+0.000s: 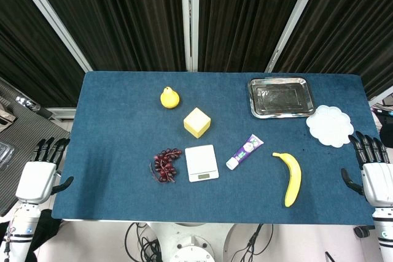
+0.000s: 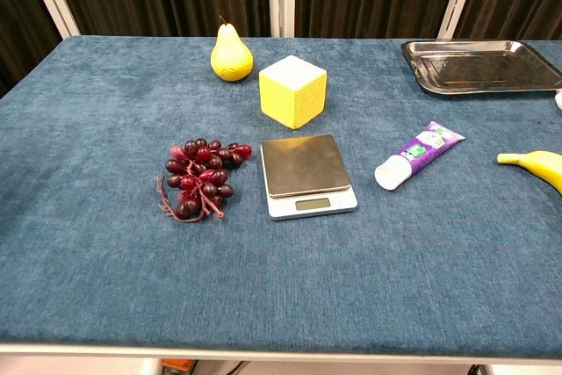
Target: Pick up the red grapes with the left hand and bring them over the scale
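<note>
A bunch of red grapes (image 1: 164, 165) (image 2: 202, 176) lies on the blue table, just left of a small scale (image 1: 202, 162) (image 2: 306, 173) with a dark weighing plate. My left hand (image 1: 42, 171) hangs beside the table's left edge, fingers spread and empty, far left of the grapes. Off the right edge my right hand (image 1: 373, 167) is likewise spread and holds nothing. Neither hand shows in the chest view.
A yellow pear (image 1: 169, 97) (image 2: 231, 55) and a yellow cube (image 1: 197, 122) (image 2: 292, 91) sit behind the scale. A purple tube (image 1: 244, 151) (image 2: 418, 155), a banana (image 1: 291, 177) (image 2: 537, 165), a metal tray (image 1: 281, 97) (image 2: 480, 66) and a white plate (image 1: 330, 125) lie to the right.
</note>
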Robot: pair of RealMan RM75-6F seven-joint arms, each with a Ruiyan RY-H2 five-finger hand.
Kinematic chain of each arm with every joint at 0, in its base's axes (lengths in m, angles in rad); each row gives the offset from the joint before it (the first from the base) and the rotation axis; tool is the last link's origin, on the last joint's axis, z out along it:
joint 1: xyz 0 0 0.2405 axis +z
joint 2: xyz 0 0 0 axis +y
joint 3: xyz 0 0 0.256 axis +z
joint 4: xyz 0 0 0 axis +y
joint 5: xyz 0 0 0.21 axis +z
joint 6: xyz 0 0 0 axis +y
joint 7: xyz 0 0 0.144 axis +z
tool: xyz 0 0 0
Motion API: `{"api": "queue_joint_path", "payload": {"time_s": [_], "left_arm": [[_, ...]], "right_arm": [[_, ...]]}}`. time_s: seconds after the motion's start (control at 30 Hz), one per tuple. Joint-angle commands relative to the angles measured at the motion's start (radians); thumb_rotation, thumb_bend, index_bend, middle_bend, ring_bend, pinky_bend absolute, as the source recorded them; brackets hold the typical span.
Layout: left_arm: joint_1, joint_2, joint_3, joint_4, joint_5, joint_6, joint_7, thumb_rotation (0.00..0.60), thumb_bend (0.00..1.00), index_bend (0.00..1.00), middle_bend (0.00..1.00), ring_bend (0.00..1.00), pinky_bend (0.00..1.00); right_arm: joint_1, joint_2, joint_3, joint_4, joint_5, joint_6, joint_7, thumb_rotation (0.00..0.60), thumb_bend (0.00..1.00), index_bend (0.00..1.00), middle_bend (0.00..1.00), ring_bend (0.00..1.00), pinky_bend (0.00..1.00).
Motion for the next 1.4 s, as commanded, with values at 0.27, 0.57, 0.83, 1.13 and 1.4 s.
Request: {"api": "queue_joint_path", "payload": {"time_s": [0.27,0.57,0.83,1.13,1.4], "left_arm": [[0.000,0.000,0.011,-0.011,0.018,0.000,0.012,0.600,0.18,0.07,0.09,0.00,0.00],[-0.039,-0.007,0.021,-0.031,0.062,-0.046,0.029,0.600,0.18,0.07,0.09,0.00,0.00],[-0.155,-0.058,0.045,-0.086,0.192,-0.168,0.021,0.600,0.18,0.07,0.09,0.00,0.00],[-0.294,-0.182,0.058,-0.090,0.244,-0.350,-0.017,0.600,0.18,0.07,0.11,0.00,0.02],[-0.365,-0.316,0.056,-0.018,0.221,-0.436,-0.045,0.600,0.18,0.07,0.14,0.00,0.02]], "right_arm": [[-0.006,0.000,0.000,0.002,0.004,0.006,0.013,0.600,0.28,0.00,0.00,0.00,0.00],[0.003,0.009,0.011,-0.011,0.013,-0.002,0.006,0.600,0.28,0.00,0.00,0.00,0.00],[0.003,0.015,0.018,-0.006,0.027,-0.007,0.018,0.600,0.29,0.00,0.00,0.00,0.00],[-0.010,0.025,0.018,0.007,0.040,0.000,0.045,0.600,0.29,0.00,0.00,0.00,0.00],[-0.018,0.029,0.018,0.021,0.048,-0.001,0.069,0.600,0.29,0.00,0.00,0.00,0.00]]}}
